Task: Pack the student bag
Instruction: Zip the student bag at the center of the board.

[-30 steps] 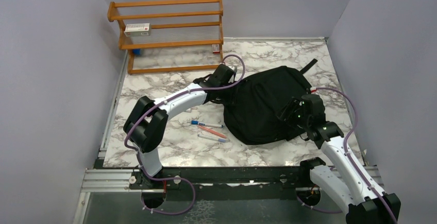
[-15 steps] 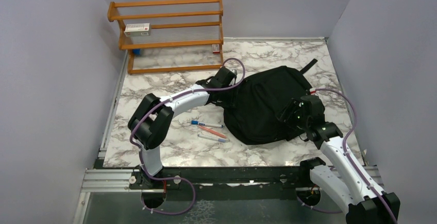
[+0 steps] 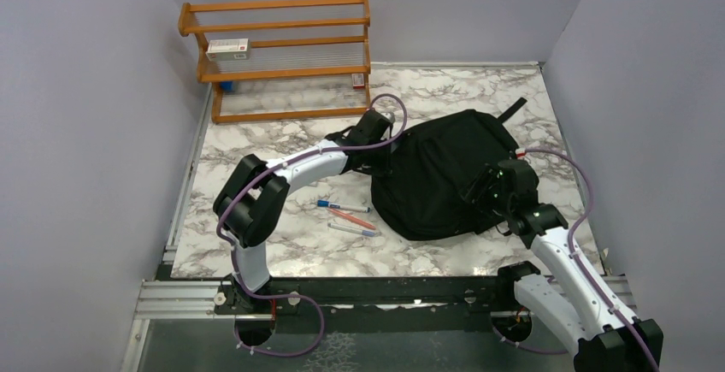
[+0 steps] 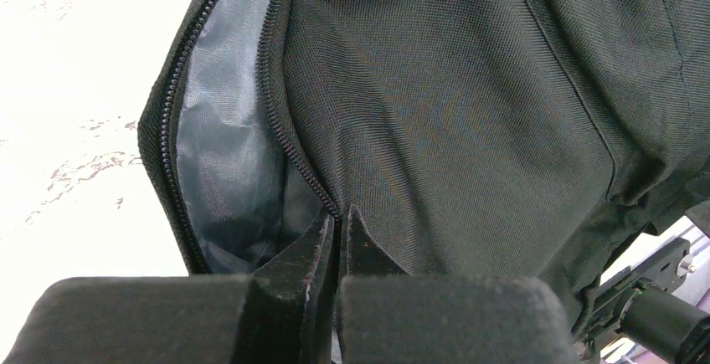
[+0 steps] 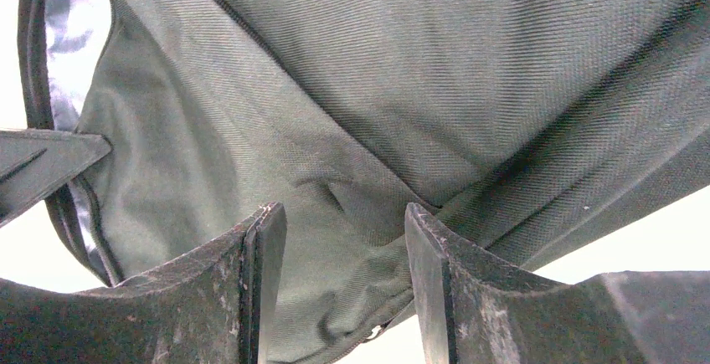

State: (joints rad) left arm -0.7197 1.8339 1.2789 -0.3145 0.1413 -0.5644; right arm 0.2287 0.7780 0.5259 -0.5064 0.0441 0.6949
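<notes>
The student bag (image 3: 445,175) lies in the middle of the marble table (image 3: 282,252). The left gripper (image 4: 337,228) is pressed together, probably pinching the bag's zipper edge (image 4: 297,163). The right gripper (image 5: 339,276) is spread at the bag's near right side.

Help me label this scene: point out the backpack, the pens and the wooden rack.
backpack (image 3: 445,175), top view, middle of its black fabric.
pens (image 3: 346,216), top view, the orange middle one.
wooden rack (image 3: 282,72), top view, its middle rail.

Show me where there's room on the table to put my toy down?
Bare marble lies between the wooden shelf and the student bag, and along the near edge in front of the pens. Around the bag it is crowded with both arms.
</notes>
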